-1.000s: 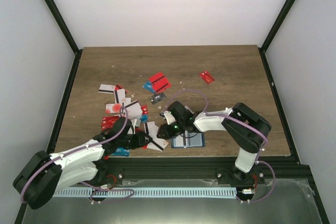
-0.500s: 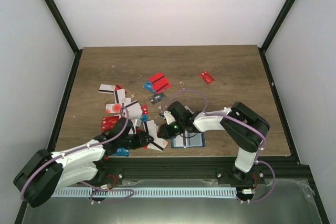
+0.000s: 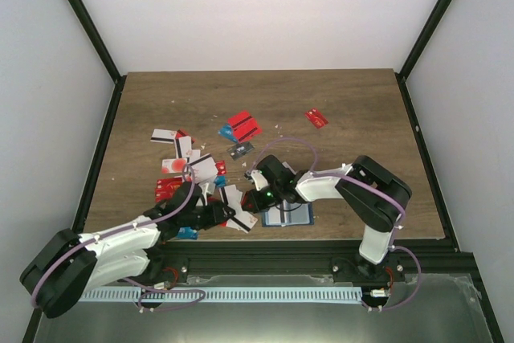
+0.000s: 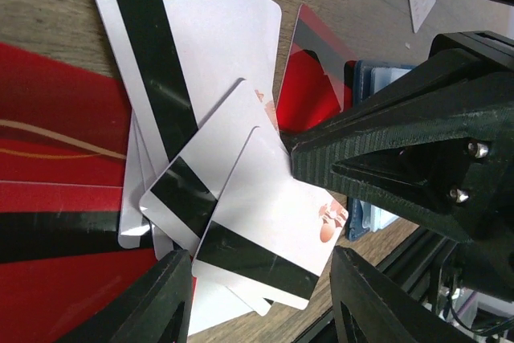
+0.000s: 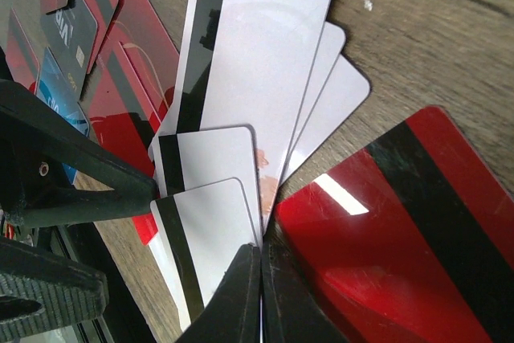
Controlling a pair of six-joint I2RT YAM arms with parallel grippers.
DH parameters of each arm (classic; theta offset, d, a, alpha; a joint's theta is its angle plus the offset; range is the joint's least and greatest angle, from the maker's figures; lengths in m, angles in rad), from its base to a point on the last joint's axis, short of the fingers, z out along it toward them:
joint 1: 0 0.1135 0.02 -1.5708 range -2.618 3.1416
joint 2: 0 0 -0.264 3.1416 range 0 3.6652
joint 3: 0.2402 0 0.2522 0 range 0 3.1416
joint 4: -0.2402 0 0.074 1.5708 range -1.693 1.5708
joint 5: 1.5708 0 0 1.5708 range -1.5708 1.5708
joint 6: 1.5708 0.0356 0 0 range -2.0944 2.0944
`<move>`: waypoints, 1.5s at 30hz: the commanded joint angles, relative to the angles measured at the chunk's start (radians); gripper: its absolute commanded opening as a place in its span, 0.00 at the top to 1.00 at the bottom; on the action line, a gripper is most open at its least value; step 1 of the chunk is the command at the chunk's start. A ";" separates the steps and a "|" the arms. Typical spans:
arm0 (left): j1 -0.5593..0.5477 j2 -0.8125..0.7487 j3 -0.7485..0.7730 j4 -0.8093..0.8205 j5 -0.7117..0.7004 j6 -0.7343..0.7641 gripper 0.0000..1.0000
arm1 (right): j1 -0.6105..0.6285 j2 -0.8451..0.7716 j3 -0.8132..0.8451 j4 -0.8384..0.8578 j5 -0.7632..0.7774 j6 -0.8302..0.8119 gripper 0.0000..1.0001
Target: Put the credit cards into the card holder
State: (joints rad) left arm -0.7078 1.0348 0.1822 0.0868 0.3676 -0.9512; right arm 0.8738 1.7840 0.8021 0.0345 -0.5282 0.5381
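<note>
A white credit card [image 4: 265,230] with a black stripe lies on top of a fan of white credit cards [image 5: 265,54]. My right gripper [image 5: 261,256] is shut, and the edge of that white card [image 5: 210,238] runs into the seam between its jaws. My left gripper [image 4: 261,299] is open, one finger on each side of the same card's striped end. The two grippers [image 3: 243,208] meet at the table's front, just left of the card holder [image 3: 291,216], which lies open showing light blue inside. A red credit card [image 5: 401,238] lies right beside the right jaws.
More credit cards are scattered behind: a red pair [image 3: 243,126], a single red one [image 3: 316,118], white ones [image 3: 165,135] and a red pile [image 3: 167,188] at the left. The table's front edge and black rail [image 3: 305,251] run close below both grippers.
My right gripper has closed its jaws at the white card's edge. Both arms have stayed almost where they were, and the left gripper's opening is unchanged.
</note>
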 commanded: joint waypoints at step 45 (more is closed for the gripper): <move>-0.045 0.023 -0.092 0.293 0.114 -0.075 0.61 | -0.036 -0.035 -0.194 0.298 -0.240 0.229 0.99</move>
State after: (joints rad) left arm -0.7422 1.0344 0.0986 0.3321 0.4770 -1.0252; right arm 0.8467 1.7409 0.6235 0.3023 -0.7589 0.7555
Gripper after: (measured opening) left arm 0.408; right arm 0.011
